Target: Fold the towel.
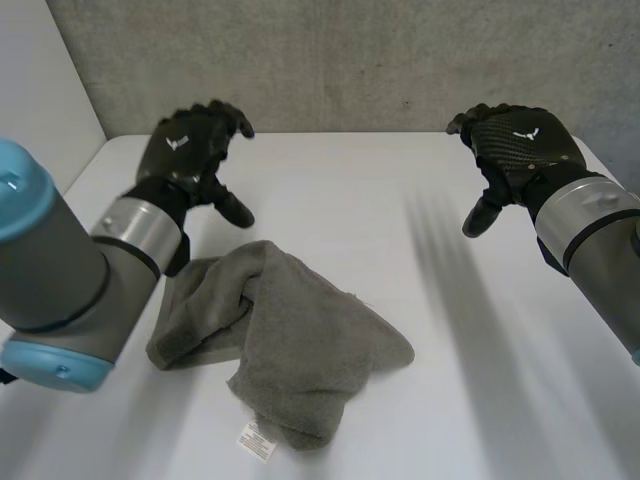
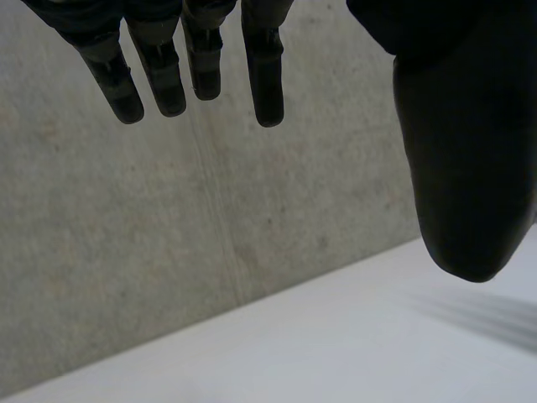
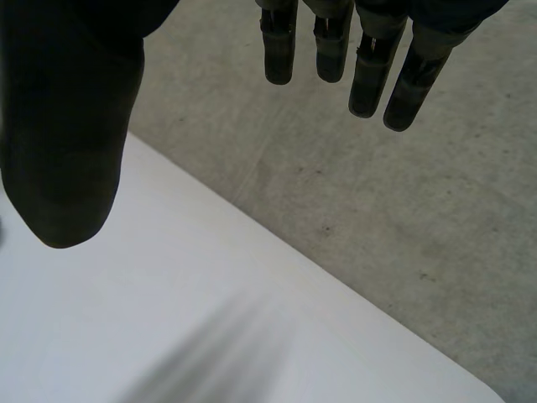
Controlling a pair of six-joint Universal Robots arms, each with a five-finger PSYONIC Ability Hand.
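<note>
A grey towel (image 1: 280,340) lies crumpled in a heap on the white table (image 1: 350,190), with a small white label (image 1: 256,441) at its near edge. My left hand (image 1: 190,145) hovers above the table just beyond the towel's far left part, fingers relaxed and spread, holding nothing. My right hand (image 1: 515,150) hangs over the table's far right, well apart from the towel, also open and empty. In the left wrist view the fingers (image 2: 197,59) and thumb (image 2: 466,168) hang straight with nothing between them. The right wrist view shows straight fingers (image 3: 361,59) and thumb (image 3: 67,143) too.
A grey concrete wall (image 1: 350,60) stands behind the table's far edge. The table's far edge (image 3: 336,294) runs below my right hand's fingertips. Bare tabletop lies between the two hands and right of the towel.
</note>
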